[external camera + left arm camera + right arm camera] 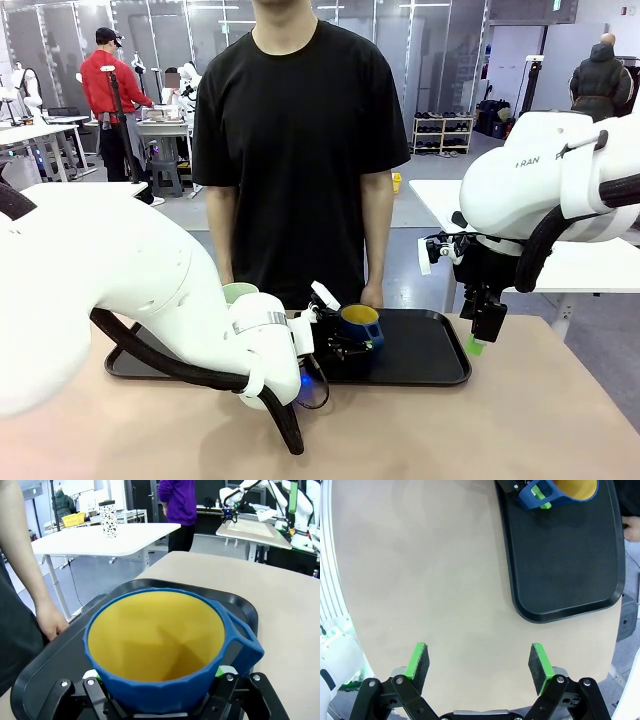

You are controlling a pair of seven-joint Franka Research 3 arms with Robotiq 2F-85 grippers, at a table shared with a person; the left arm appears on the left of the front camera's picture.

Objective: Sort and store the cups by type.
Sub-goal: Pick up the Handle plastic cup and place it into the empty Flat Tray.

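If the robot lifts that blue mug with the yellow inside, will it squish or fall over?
Probably not. The blue mug looks stiff, with thick faceted walls, so squeezing likely won't bend it. It's short and wide, so it should stand steady on the black tray. Its handle might make it swing slightly.

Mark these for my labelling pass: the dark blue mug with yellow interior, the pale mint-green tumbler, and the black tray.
Dark blue mug with yellow interior [155, 635]: left wrist view, inner yellow wall.
Pale mint-green tumbler [238, 293]: front view, rim.
Black tray [565, 570]: right wrist view, bare floor.
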